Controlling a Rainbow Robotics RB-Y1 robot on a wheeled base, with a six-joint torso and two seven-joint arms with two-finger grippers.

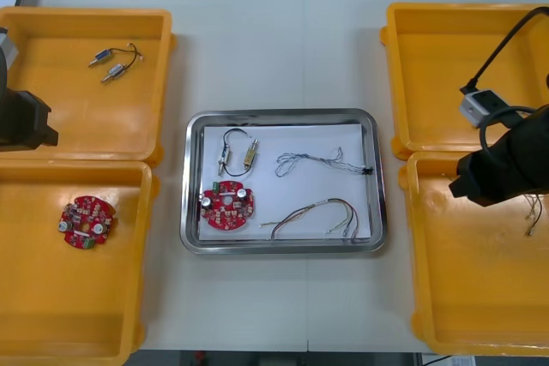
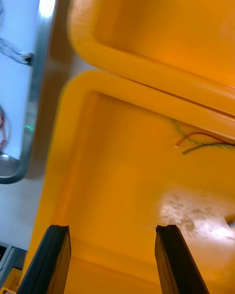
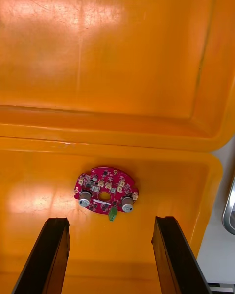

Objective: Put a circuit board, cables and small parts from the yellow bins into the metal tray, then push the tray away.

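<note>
The metal tray [image 1: 193,179], white inside, lies at the table's middle. In it are a round red circuit board [image 1: 227,206], small metal parts [image 1: 237,152] on a black lead, a twisted blue and white cable [image 1: 322,160] and a red and yellow cable [image 1: 313,215]. My left gripper [image 3: 111,220] hangs open over the near left yellow bin [image 1: 34,306], a second circuit board [image 3: 105,195] lying just beyond its fingers. My right gripper [image 2: 112,228] is open above the near right bin [image 1: 463,297], with a red and yellow cable [image 2: 201,140] farther ahead.
The far left bin [image 1: 51,122] holds small metal parts [image 1: 113,63]. The far right bin [image 1: 429,66] looks bare. My left arm [image 1: 21,117] sits at the left edge and my right arm [image 1: 502,167] at the right. The tray rim [image 2: 33,98] runs beside the right bin.
</note>
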